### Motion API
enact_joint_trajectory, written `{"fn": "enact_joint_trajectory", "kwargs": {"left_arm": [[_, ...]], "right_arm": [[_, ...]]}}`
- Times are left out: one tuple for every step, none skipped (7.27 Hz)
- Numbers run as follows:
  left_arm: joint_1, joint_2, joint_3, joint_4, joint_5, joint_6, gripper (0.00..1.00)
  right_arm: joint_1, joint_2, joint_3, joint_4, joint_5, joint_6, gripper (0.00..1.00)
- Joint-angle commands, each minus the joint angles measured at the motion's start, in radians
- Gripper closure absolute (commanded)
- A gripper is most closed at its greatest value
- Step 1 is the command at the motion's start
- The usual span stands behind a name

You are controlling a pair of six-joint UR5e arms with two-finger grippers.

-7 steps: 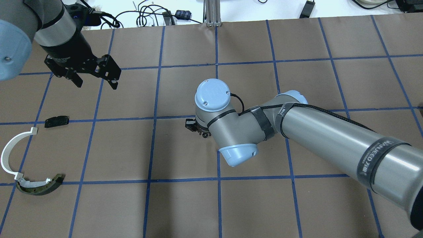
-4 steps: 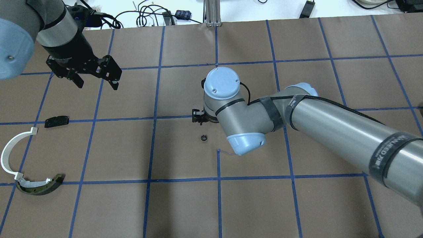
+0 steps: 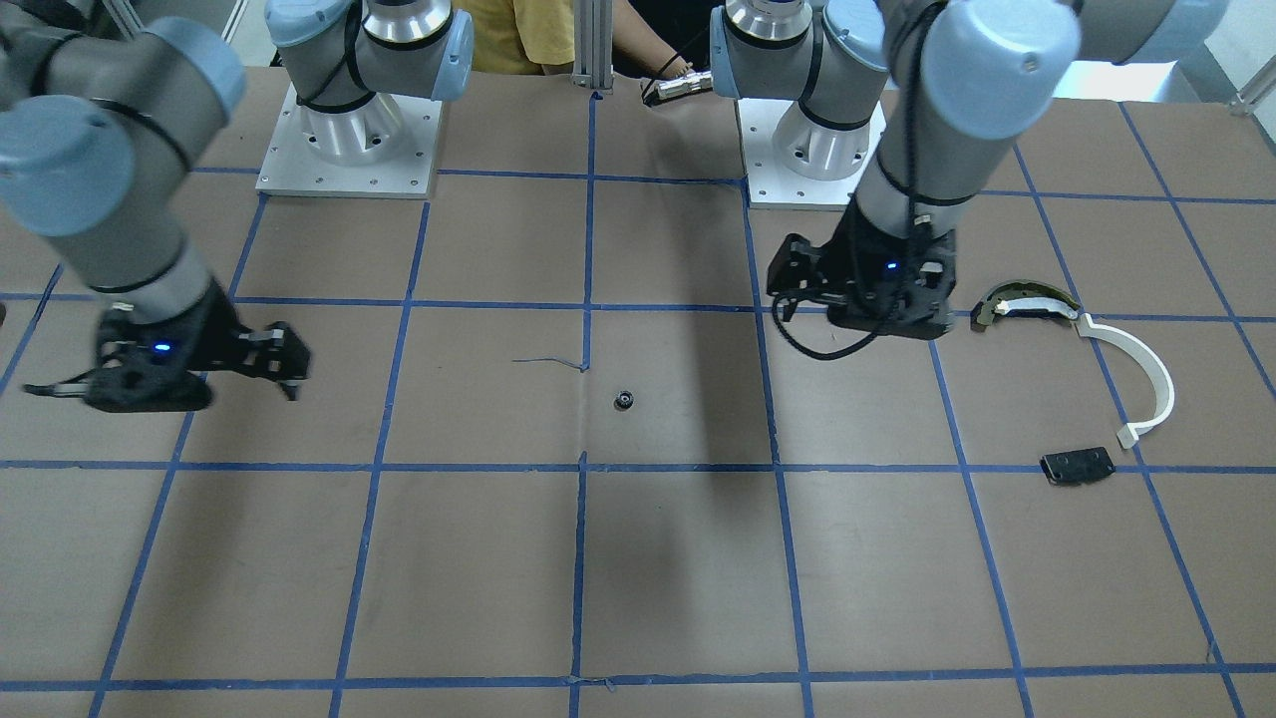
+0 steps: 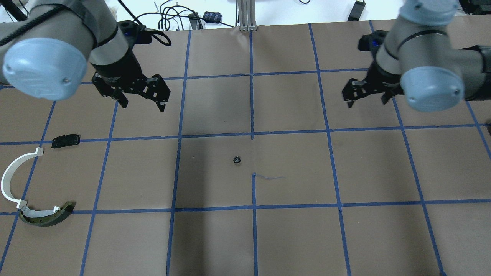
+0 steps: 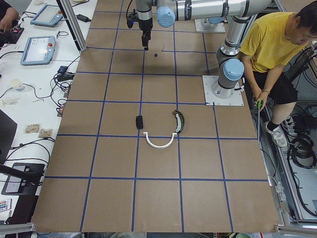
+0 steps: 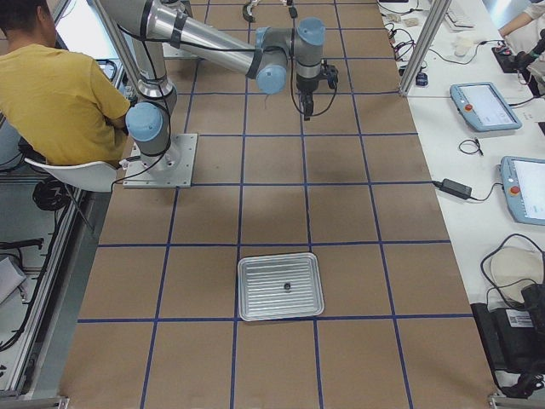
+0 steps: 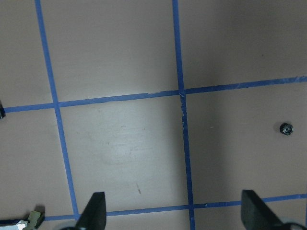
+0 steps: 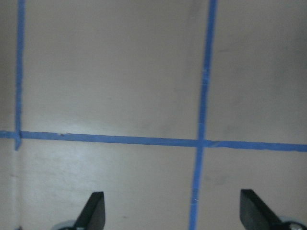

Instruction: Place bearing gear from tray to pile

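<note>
The bearing gear (image 4: 236,160) is a small black toothed ring lying alone on the brown mat near the table's middle; it also shows in the front view (image 3: 624,400) and the left wrist view (image 7: 286,128). The pile lies at the table's left: a white arc (image 4: 9,176), a dark curved piece with a cream strip (image 4: 44,216) and a black plate (image 4: 66,140). My left gripper (image 4: 142,105) is open and empty, above the mat between pile and gear. My right gripper (image 4: 365,102) is open and empty, far right of the gear. The tray (image 6: 255,307) shows only in the right side view.
The mat carries a blue tape grid. Cables and a metal post (image 4: 245,15) sit beyond the far edge. A person in yellow (image 5: 275,44) sits beside the robot bases. The tray holds one small dark part (image 6: 287,285).
My right gripper was low over the gear, rose and left it on the mat, then swung away to the far right. My left gripper moved right, toward the middle.
</note>
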Motion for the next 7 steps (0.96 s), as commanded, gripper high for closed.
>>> {"fn": "enact_joint_trajectory", "kwargs": {"left_arm": [[-0.112,-0.074,-0.073,0.147,-0.022,-0.051,0.01],[-0.161,-0.106,-0.088,0.178,-0.021,-0.064,0.0],[-0.179,-0.152,-0.1,0.223,-0.024,-0.102,0.02],[-0.193,-0.187,-0.104,0.229,-0.04,-0.124,0.02],[-0.228,-0.215,-0.105,0.258,-0.053,-0.124,0.02],[-0.254,-0.246,-0.125,0.316,-0.067,-0.138,0.02],[-0.258,-0.27,-0.155,0.371,-0.091,-0.141,0.02]], "right_arm": [[-0.368,0.011,-0.002,-0.013,-0.02,-0.4,0.0],[-0.491,0.06,-0.01,-0.125,0.006,-0.668,0.0],[-0.611,0.135,-0.016,-0.186,0.021,-0.798,0.0],[-0.708,0.227,-0.034,-0.209,0.023,-0.834,0.0],[-0.744,0.305,-0.092,-0.287,0.024,-0.892,0.0],[-0.747,0.371,-0.173,-0.295,0.024,-0.946,0.0],[-0.752,0.437,-0.235,-0.292,0.024,-0.948,0.0]]}}
